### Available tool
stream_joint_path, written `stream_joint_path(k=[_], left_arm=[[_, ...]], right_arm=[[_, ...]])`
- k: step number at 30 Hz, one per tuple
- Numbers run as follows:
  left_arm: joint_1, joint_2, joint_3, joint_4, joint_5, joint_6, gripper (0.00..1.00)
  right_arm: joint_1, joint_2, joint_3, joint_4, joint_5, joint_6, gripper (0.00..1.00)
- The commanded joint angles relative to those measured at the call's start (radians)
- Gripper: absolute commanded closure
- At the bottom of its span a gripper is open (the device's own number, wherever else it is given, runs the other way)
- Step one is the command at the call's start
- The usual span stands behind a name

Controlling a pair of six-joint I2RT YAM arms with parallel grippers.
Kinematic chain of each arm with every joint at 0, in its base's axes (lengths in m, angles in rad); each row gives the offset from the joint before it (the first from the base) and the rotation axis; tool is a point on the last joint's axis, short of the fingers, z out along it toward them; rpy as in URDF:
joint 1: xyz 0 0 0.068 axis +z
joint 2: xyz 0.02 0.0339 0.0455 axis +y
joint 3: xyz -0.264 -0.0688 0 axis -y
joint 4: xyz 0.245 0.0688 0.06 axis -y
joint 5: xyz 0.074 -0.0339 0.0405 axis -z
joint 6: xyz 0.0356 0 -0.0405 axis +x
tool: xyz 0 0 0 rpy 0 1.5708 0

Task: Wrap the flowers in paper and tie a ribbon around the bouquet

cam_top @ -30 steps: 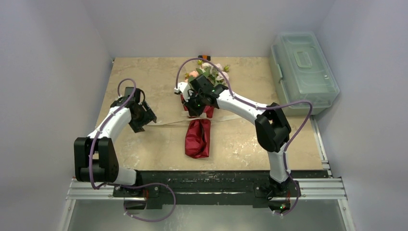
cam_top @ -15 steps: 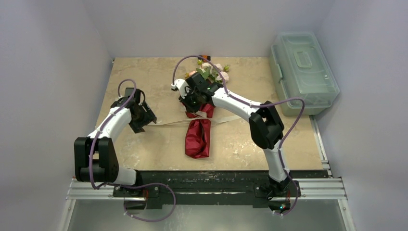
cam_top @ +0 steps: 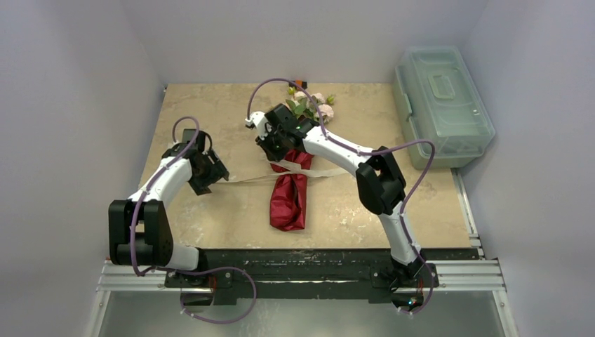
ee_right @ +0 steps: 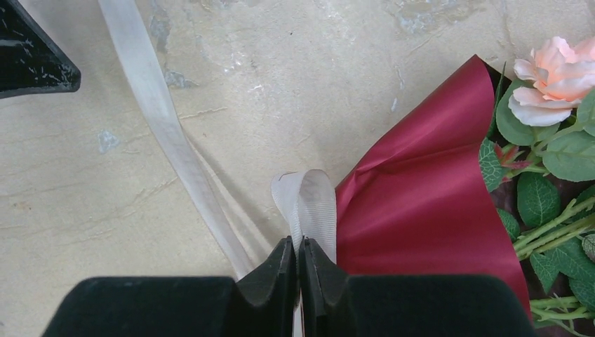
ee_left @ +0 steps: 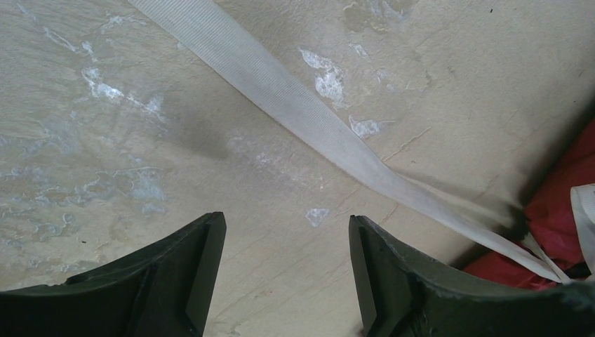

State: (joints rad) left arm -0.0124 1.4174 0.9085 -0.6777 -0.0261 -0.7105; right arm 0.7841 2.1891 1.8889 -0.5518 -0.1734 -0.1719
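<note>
Tying step: the right gripper (ee_right: 297,242), jaws nearly closed, pinches a loop of flat cream fabric ribbon (ee_right: 309,200) beside the slim red paper bouquet (cam_top: 289,200), frame centre. The left gripper (ee_left: 284,225), wide open, should next seize the ribbon's tail.

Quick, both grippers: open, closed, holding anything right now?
Left gripper: open, holding nothing.
Right gripper: closed on a loop of the ribbon.
</note>
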Motion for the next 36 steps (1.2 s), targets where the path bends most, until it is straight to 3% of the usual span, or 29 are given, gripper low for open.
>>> stream_joint_path(k=[1,7,16,19,30,36], left_arm=[[0.002,-0.002,-0.015,0.028,-0.002,0.027,0.29],[0.002,-0.029,-0.037,0.061,-0.04,0.021,0.21],[0.002,-0.014,-0.026,0.08,-0.056,0.012,0.21],[0.002,-0.005,-0.018,0.084,-0.061,0.013,0.21],[0.002,0.014,-0.013,0.112,-0.099,0.016,0.2],[0.006,0.024,0.003,0.111,-0.179,-0.019,0.14]], right_arm=[[0.007,-0.002,0.036,0.04,0.027,0.028,0.85],[0.007,0.029,0.066,0.039,0.035,0.063,0.82],[0.007,-0.027,-0.002,0.022,0.069,0.056,0.7],[0.007,-0.044,-0.015,0.016,0.089,0.051,0.58],[0.009,-0.207,-0.102,0.069,0.116,0.063,0.45],[0.006,-0.428,-0.414,0.168,0.178,0.107,0.41]])
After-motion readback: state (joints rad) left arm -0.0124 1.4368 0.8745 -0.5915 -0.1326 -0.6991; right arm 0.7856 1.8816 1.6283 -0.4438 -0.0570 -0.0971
